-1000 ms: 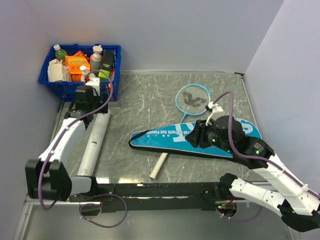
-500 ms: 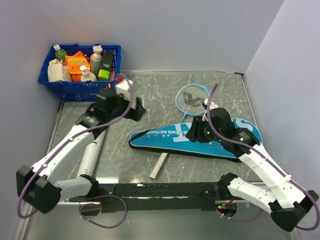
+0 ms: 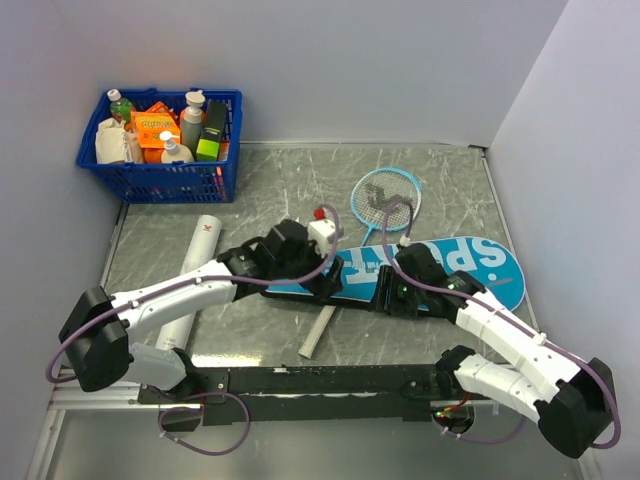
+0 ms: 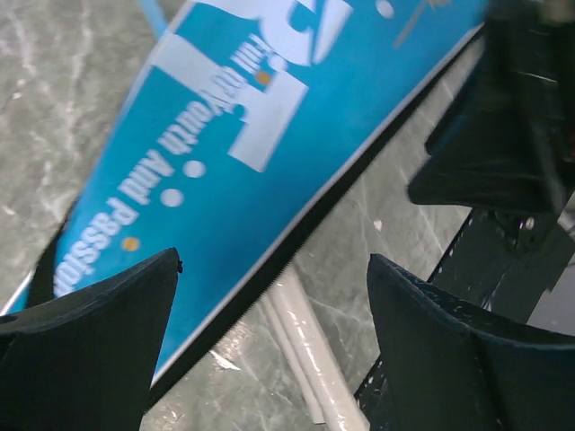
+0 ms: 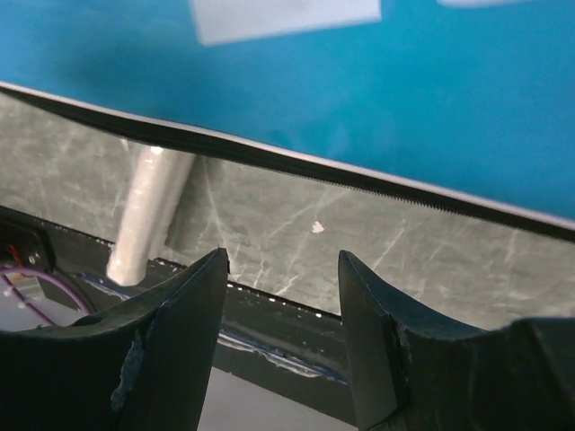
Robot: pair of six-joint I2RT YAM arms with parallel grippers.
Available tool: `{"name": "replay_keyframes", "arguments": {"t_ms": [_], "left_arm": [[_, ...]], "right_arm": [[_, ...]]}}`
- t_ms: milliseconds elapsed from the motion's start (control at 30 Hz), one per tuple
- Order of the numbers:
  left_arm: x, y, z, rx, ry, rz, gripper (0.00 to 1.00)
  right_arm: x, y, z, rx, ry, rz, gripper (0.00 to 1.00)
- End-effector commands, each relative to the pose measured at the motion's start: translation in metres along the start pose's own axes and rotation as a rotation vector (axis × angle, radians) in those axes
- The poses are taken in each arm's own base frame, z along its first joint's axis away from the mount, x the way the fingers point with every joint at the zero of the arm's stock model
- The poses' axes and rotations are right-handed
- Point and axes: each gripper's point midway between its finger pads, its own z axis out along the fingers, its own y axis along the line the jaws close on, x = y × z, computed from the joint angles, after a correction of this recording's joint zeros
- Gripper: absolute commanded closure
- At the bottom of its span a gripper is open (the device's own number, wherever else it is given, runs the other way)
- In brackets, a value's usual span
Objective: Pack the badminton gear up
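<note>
While the teal cover (image 3: 470, 262) lies flat across the middle of the table (image 3: 270, 190), both arms are reached in to its near edge. The left gripper (image 3: 325, 270) is held spread over the narrow end at the 9 o'clock side. In the left wrist view the black zipper edge and the racket's white handle (image 4: 301, 355) are seen between its fingers. The right gripper (image 3: 398, 298) is also held apart, at the 6 o'clock edge, with nothing pinched.

The racket (image 3: 385, 195) is laid crosswise: its head shows at 12 o'clock of the cover and its handle at 6 o'clock. Whether it is inside the cover or only beneath it cannot be told.

Trouble is judged likely in three ways. The handle could be clamped together with the cover's edge, so that both are dragged. The cover could be slid off the racket by an uneven pull. The two grippers, set near each other, could be knocked together.

One racket, one cover and one long white tube (image 3: 200, 245), at 8 o'clock, are counted; no shuttlecock is seen. One blue basket (image 3: 160, 175) is counted at 10 o'clock.
</note>
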Motion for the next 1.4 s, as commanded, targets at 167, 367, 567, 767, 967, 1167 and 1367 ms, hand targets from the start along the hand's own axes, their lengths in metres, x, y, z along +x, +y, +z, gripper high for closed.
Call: {"name": "replay_keyframes", "arguments": {"t_ms": [167,367,567,767,967,1167,1367], "left_arm": [[-0.012,-0.001,-0.008,-0.197,-0.098,0.166,0.12],[-0.011,0.006,-0.011,-0.305,-0.091,0.183,0.14],[-0.009,0.000,-0.011,-0.280,-0.104,0.173,0.14],[-0.005,-0.003,-0.010,-0.272,-0.091,0.179,0.15],[-0.001,-0.003,-0.008,-0.280,-0.072,0.192,0.15],[0.003,-0.002,-0.003,-0.289,-0.055,0.203,0.16],[-0.003,-0.005,0.002,-0.308,-0.045,0.252,0.15]], "right_arm": [[0.000,0.001,0.023,-0.077,-0.108,0.421,0.38],[-0.010,-0.016,0.033,-0.074,-0.237,0.605,0.40],[-0.019,-0.033,0.036,-0.020,-0.323,0.682,0.38],[-0.022,-0.052,0.046,0.048,-0.374,0.717,0.37],[-0.031,-0.060,0.048,0.075,-0.425,0.722,0.58],[-0.044,-0.062,0.031,0.095,-0.479,0.672,0.97],[-0.070,-0.043,0.006,0.054,-0.521,0.517,1.00]]}}
